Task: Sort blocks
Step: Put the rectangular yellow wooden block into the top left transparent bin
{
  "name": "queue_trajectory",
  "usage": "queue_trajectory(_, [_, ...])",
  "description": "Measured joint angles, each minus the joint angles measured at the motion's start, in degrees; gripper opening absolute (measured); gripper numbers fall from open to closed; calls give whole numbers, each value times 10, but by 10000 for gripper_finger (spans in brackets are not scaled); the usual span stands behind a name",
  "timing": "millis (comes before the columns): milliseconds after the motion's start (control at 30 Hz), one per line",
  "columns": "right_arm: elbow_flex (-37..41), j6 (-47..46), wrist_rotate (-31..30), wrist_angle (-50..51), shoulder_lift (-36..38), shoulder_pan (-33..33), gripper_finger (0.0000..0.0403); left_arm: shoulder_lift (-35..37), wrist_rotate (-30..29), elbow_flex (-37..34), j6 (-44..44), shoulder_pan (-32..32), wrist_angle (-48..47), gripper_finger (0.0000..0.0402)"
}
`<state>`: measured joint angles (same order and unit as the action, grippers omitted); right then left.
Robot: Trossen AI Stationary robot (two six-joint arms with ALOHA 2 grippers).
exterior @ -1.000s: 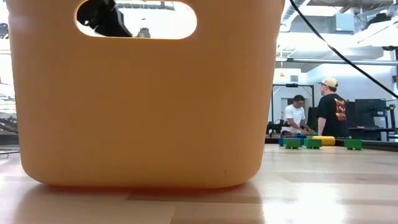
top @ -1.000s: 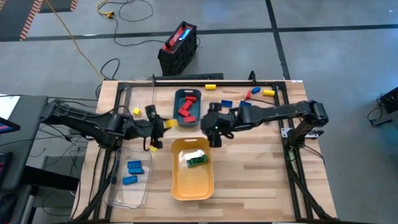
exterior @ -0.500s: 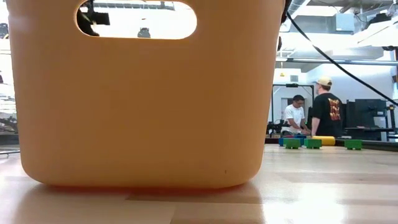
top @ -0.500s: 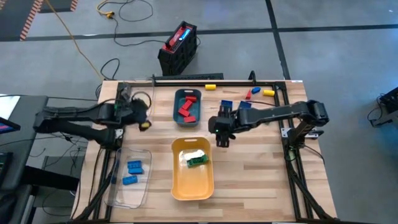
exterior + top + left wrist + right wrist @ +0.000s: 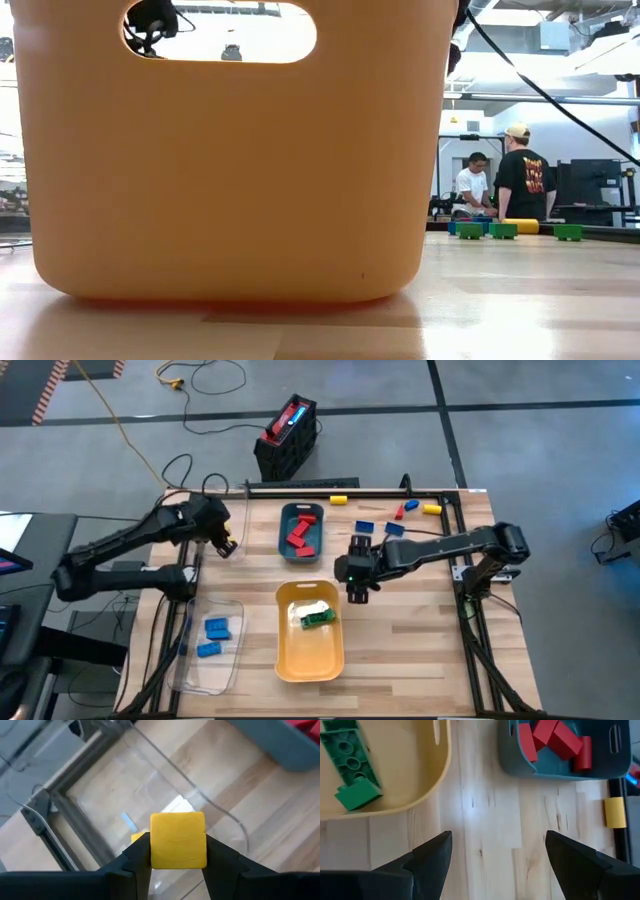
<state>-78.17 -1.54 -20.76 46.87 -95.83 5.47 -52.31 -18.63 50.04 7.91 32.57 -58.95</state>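
low view mostly blocked by yellow tray [image 5: 230,150]. left gripper [image 5: 177,851] clamped on yellow block [image 5: 178,840], near table's [image 5: 400,620] left edge. right gripper [image 5: 495,852] wide open, empty, right of teal tray [image 5: 560,770] and yellow. two people far behind.

left gripper [image 5: 226,545] with yellow block [image 5: 178,840] swung back toward table's far-left corner, right gripper [image 5: 359,589] shifted slightly right
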Motion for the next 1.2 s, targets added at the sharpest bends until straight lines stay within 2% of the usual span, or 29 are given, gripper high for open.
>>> queue_trajectory(233, [0, -4, -27, -4, 0, 14, 326, -68, 22, -40, -33, 27, 24, 135])
queue_trajectory(400, [0, -6, -34, -6, 0, 23, 326, -108, 24, -42, -38, 28, 46, 135])
queue_trajectory(600, [0, -11, -34, -6, 0, 34, 326, -134, 66, -41, -49, 51, 63, 135])
queue_trajectory(867, [0, -19, -34, -4, 0, 44, 326, -137, 139, -41, -72, 117, 82, 136])
queue_trajectory(1200, [0, -19, -34, -4, 0, 42, 326, -137, 141, -57, -89, 115, 77, 189])
